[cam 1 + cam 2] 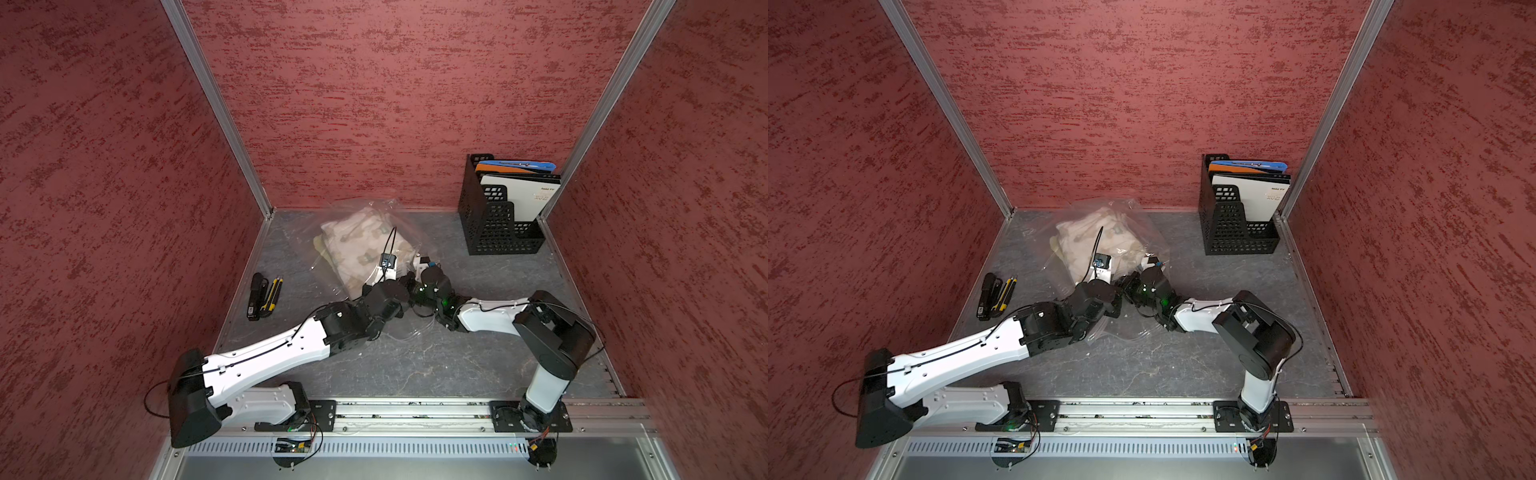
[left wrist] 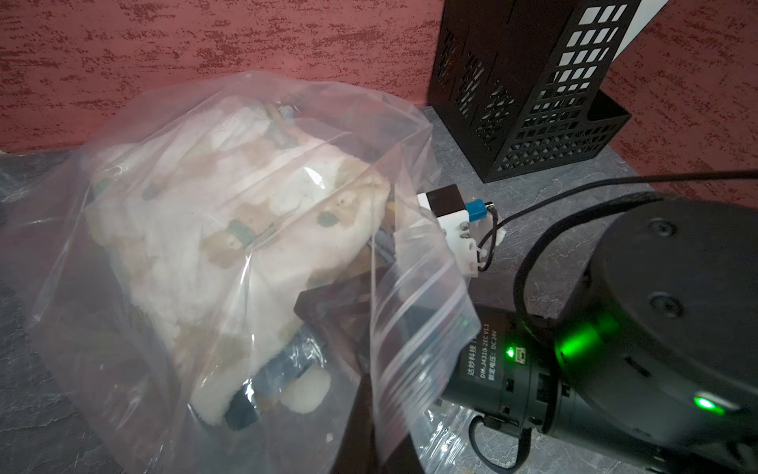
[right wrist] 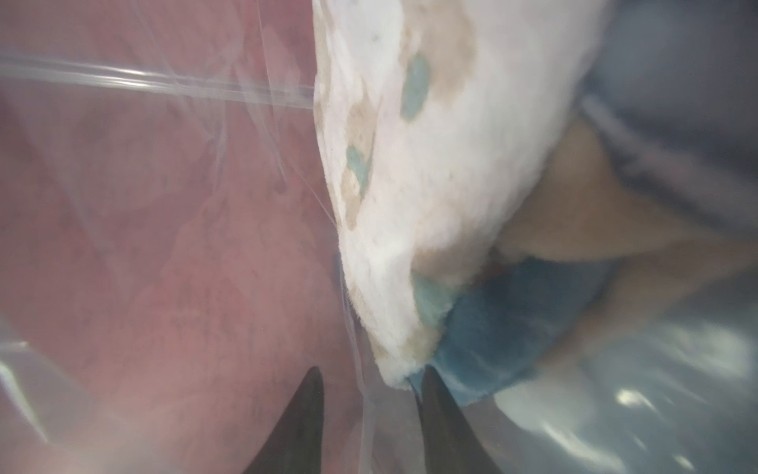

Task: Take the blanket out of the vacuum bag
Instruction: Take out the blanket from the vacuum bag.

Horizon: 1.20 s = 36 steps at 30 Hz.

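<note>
Blanket (image 1: pixel 361 243): lying folded inside the vacuum bag (image 2: pixel 102 287), in the upper middle of the counter (image 1: pixel 415 365) in both top views. It is not out yet.

Right pincer (image 3: pixel 371 381): sitting inside the bag's mouth with its jaws parted and nothing clamped. In the right wrist view the blanket's white-and-blue corner is touching one fingertip, and a fold of film is hanging in the gap.

Left pincer (image 2: pixel 363 394): clenched, seemingly pinching the bag's zip-strip lip and holding the mouth up.

Judgement on the step in hand, seizing the blanket's near corner:
- Reaching deeper before closing looks best, so both fleece layers are sitting between the jaws.
- The film needs keeping out of the bite.
- The left side should be anchoring the lip while the pull goes straight out through the mouth.

Orientation: in the top views the bundle's long axis seems to be running from the upper frame down toward the arms, its narrower end pointing at the mouth.

Black file rack (image 1: pixel 498 224): standing well apart in the upper right.
</note>
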Each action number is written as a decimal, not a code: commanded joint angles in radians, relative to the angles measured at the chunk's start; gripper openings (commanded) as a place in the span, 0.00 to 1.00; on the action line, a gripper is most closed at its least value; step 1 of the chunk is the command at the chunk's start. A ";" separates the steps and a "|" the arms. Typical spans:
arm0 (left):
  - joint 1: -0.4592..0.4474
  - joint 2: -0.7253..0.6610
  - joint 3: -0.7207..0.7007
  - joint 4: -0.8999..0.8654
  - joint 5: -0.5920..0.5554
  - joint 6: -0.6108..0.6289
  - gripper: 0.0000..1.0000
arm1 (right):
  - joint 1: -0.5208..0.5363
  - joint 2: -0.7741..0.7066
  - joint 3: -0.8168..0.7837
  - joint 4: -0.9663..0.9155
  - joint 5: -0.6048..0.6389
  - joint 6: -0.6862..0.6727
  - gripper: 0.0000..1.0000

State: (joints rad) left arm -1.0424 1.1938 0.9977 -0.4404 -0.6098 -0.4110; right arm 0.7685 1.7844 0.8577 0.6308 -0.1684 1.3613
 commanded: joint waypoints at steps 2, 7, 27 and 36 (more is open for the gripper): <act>0.001 -0.018 -0.014 0.052 0.032 -0.003 0.00 | -0.011 0.030 0.035 -0.028 0.034 -0.019 0.37; 0.000 -0.013 -0.021 0.076 0.056 0.000 0.00 | -0.012 0.057 0.090 -0.081 0.070 -0.064 0.40; 0.000 -0.007 -0.030 0.096 0.079 0.003 0.00 | -0.047 0.068 0.136 -0.253 0.092 -0.065 0.56; 0.001 0.015 -0.037 0.102 0.092 -0.005 0.00 | -0.046 0.135 0.164 -0.051 0.099 -0.100 0.46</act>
State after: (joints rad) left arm -1.0386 1.2041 0.9615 -0.3649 -0.5323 -0.4114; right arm 0.7403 1.8973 0.9951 0.5064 -0.1043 1.2755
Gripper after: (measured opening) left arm 0.047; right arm 0.468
